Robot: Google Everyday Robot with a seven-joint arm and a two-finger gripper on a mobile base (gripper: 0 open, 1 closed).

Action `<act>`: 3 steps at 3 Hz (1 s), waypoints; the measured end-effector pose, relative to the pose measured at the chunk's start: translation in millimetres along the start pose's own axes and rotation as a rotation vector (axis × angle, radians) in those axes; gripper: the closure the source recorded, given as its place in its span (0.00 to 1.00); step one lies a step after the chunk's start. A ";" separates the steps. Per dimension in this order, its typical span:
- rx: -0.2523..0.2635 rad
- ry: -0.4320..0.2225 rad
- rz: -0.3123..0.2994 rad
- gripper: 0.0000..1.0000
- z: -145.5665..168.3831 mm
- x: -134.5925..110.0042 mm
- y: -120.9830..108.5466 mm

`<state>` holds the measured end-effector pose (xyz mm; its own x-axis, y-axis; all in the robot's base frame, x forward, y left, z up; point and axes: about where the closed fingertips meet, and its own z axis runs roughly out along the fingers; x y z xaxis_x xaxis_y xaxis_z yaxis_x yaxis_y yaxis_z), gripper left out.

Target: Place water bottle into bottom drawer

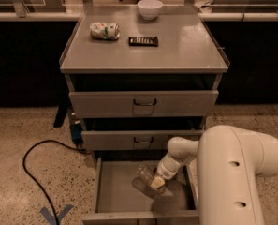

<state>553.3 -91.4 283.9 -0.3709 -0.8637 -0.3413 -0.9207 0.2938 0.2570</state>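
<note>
The bottom drawer (115, 196) is pulled open, a wide shallow grey box at the foot of the cabinet. The water bottle (145, 174) is clear and ribbed, tilted just above the drawer floor near the drawer's middle right. My gripper (156, 182) reaches down into the drawer from the right and sits at the bottle's lower end. The white arm (232, 172) fills the lower right of the view and covers the drawer's right side.
On the cabinet top (185, 46) lie a white-and-green can (104, 30), a flat dark bar (143, 41) and a white bowl (149, 8). Two shut drawer fronts (143, 102) with loop handles sit above. A black cable (35, 168) loops on the speckled floor at left.
</note>
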 end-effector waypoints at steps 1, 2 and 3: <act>0.022 0.059 0.010 1.00 22.0 -1.6 3.5; 0.051 0.125 0.008 1.00 47.1 -3.2 6.5; 0.030 0.186 0.027 1.00 75.7 -1.2 7.9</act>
<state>537.3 -57.0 217.9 -0.3686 -0.9156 -0.1606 -0.9151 0.3271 0.2359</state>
